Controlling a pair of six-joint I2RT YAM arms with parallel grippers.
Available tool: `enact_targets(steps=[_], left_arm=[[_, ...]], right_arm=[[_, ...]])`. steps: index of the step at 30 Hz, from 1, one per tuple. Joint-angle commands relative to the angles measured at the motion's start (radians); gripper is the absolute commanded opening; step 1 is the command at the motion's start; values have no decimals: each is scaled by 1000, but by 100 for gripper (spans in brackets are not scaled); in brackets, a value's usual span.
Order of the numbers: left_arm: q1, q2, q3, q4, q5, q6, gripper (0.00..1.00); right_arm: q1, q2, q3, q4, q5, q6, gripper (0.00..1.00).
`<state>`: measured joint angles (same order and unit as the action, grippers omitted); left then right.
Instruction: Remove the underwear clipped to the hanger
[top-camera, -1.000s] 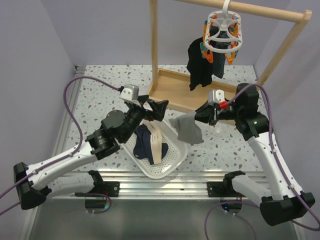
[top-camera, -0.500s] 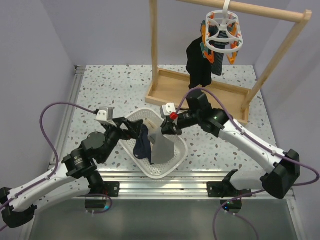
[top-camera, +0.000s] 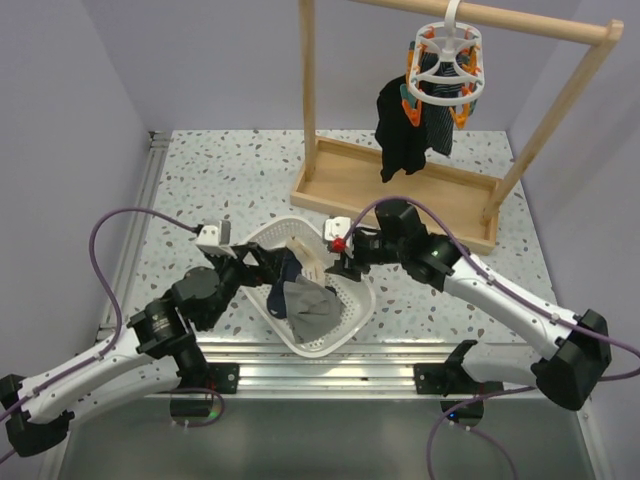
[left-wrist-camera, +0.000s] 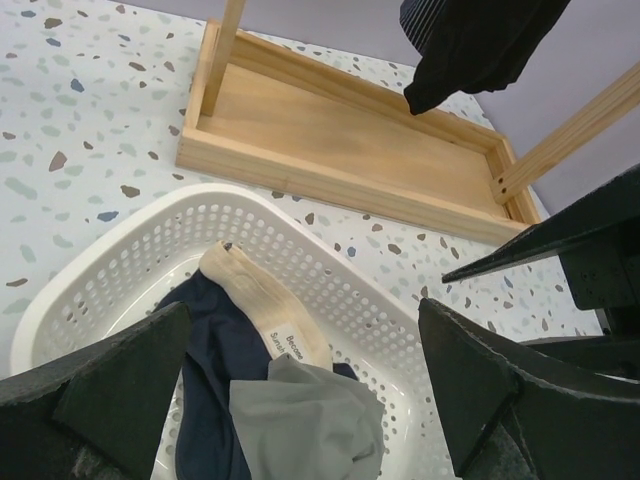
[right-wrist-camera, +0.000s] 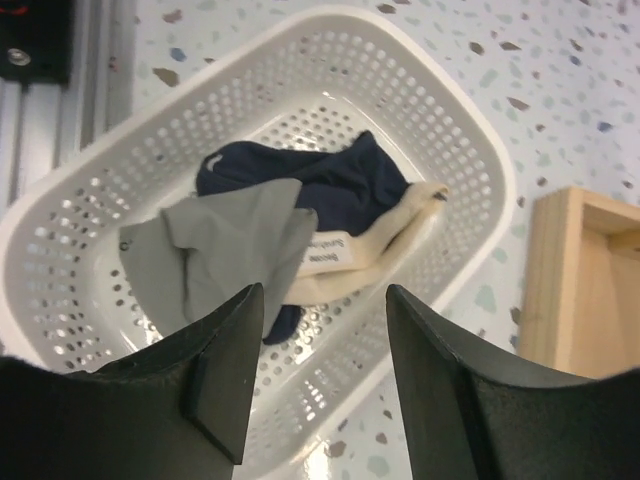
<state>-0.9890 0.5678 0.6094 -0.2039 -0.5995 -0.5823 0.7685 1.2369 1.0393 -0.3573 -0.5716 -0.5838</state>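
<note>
top view, change: the grey underwear (top-camera: 312, 308), held over the basket (top-camera: 345, 330) half a second ago, is now dropped inside it; the right gripper (top-camera: 343, 266) is parted and empty just above.
top view, task meaning: two pieces are judged done, grey and the navy underwear (top-camera: 284, 282). The black underwear (top-camera: 400, 130) and striped underwear (top-camera: 440, 125) are left clipped to the hanger (top-camera: 447, 62).
top view, axis: the black piece is hung vertical, free end down.
left wrist, gripper: the left gripper (left-wrist-camera: 300, 330) is spread wide, nothing held, aimed at the basket (left-wrist-camera: 120, 215).
left wrist, axis: the navy underwear (left-wrist-camera: 205, 340) is laid with its beige waistband running far-left to near-right; the grey underwear (left-wrist-camera: 300, 420) overlaps its near end.
right wrist, gripper: the right gripper (right-wrist-camera: 322, 295) is released.
right wrist, axis: the grey underwear (right-wrist-camera: 215, 250) is crumpled, roughly crosswise, touching the navy underwear (right-wrist-camera: 320, 180).
</note>
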Motion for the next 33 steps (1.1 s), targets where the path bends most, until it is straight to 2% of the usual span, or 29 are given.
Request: enact_targets(steps=[1, 3, 6, 8, 9, 11, 14, 18, 20, 22, 26, 33], left_arm=[[3, 21, 4, 57, -5, 36, 100], [1, 32, 3, 73, 3, 47, 100], [1, 38, -7, 96, 12, 62, 100], [3, 37, -20, 115, 17, 67, 100], [1, 37, -23, 119, 18, 70, 100], [3, 37, -34, 133, 21, 75, 100], [3, 41, -40, 149, 23, 87, 100], [1, 53, -36, 164, 27, 114, 100], [3, 63, -30, 169, 27, 122, 100], [3, 69, -28, 173, 26, 128, 100], [3, 78, -30, 181, 27, 127, 100], [3, 84, -39, 187, 21, 125, 100]], right_arm=[[-24, -108, -74, 168, 206, 134, 57], [-73, -157, -157, 246, 317, 243, 61], [-135, -263, -287, 473, 527, 341, 75], [-164, -312, -364, 558, 599, 331, 78], [-199, -318, -386, 599, 671, 309, 83], [-269, -310, -424, 710, 717, 294, 89], [-398, -255, -413, 735, 682, 376, 91], [-497, -192, -410, 860, 575, 443, 92], [-538, -150, -404, 909, 459, 484, 93], [-549, -114, -395, 998, 408, 498, 93], [-551, 4, -338, 1079, 415, 535, 93], [-540, 136, -240, 1172, 314, 555, 91]])
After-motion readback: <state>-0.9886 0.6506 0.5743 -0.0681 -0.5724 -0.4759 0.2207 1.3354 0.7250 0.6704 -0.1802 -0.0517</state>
